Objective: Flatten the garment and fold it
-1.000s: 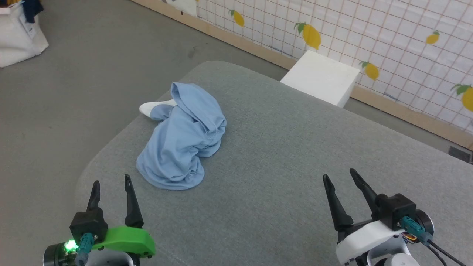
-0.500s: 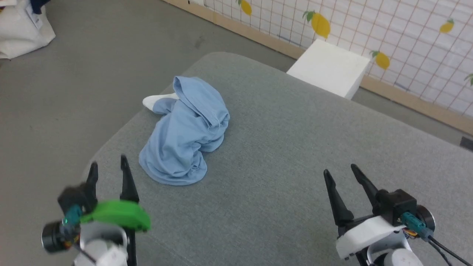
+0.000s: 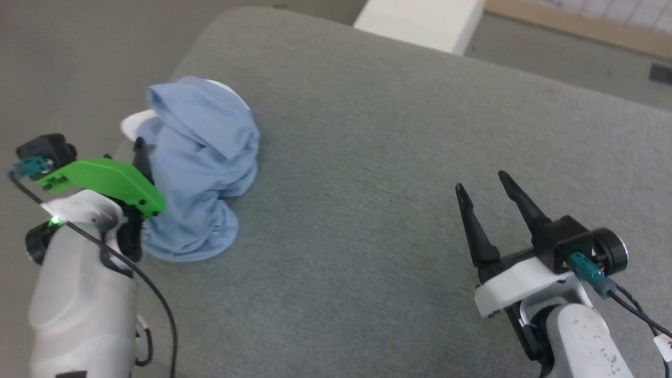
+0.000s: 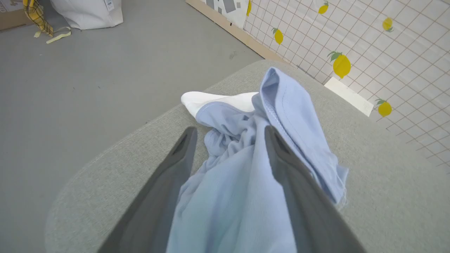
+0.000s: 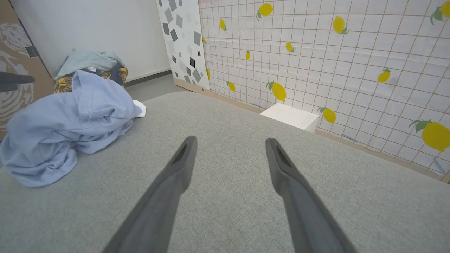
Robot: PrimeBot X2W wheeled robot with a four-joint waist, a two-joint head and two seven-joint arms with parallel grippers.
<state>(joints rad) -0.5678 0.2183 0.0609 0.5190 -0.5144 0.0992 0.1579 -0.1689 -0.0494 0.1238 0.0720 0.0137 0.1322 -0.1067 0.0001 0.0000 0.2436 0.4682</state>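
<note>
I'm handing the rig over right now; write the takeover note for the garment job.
Left gripper: open, empty, above the garment.
Right gripper: open, empty, above the bare grey padded surface, apart from the garment.
Garment: crumpled heap near the surface's left corner, white part poking out on its far side.
Done: nothing flattened or folded.
Left to do: grasp, spread flat, fold.
</note>
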